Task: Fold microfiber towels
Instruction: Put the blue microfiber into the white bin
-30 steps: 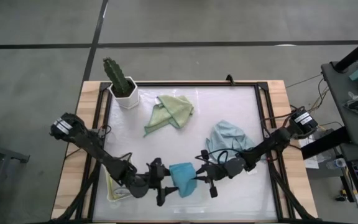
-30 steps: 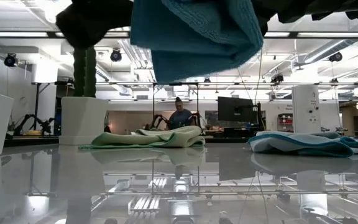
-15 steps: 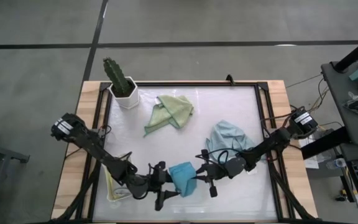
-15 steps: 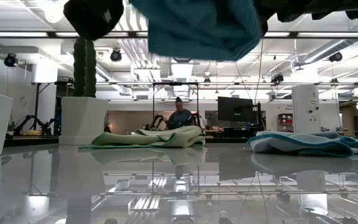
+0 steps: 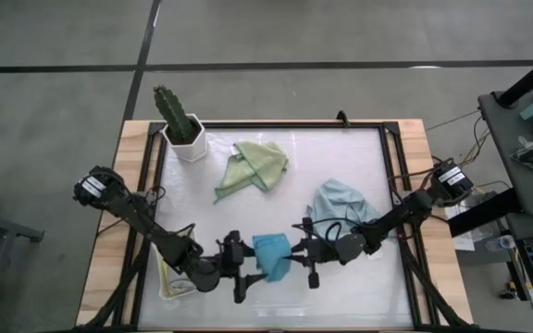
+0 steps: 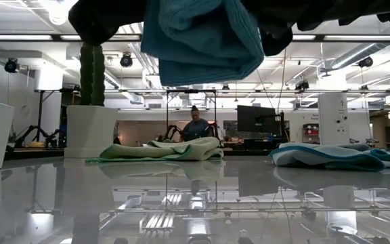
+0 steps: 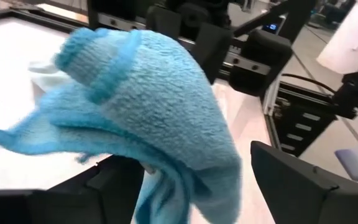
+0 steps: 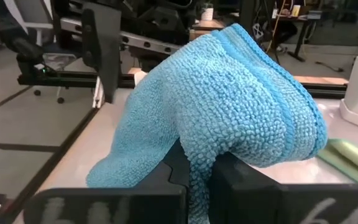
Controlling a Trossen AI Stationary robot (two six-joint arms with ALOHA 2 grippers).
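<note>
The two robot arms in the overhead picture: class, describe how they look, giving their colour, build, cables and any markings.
Both arms are dark, nearly black, built of slim jointed segments. The left arm and right arm each have a rounded base joint with a small white label. A black cable loops beside the right arm. The left gripper and right gripper each end in two dark, blocky fingers.

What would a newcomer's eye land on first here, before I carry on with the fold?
The teal towel hangs lifted off the table near its front edge, between the two grippers: the right gripper is shut on it, while the left gripper is open beside it. Behind lie a sage green towel near the potted cactus and a pale blue towel on the right, both crumpled.
</note>
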